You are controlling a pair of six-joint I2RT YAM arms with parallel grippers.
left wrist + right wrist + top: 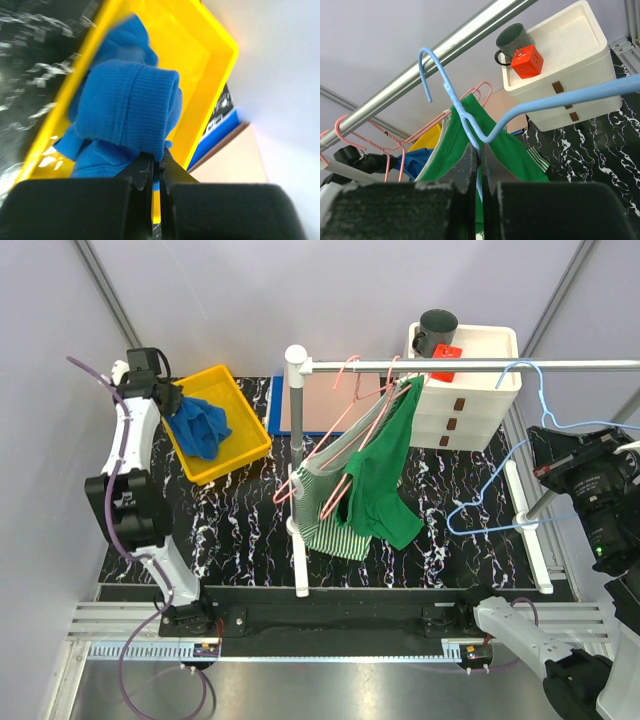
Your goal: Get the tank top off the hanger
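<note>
Overhead, left claw [168,398] was clenched on the blue tank top [200,427], which hung into the yellow bin [246,410]. Left wrist: fabric sat pinched between closed fingertips. Right wrist: right claw [480,150] was clamped on the blue hanger [465,120] below the rail [445,47].

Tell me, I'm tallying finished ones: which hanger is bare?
The blue hanger, pinched in the right gripper; the pink hangers carry the green top and striped top.
</note>
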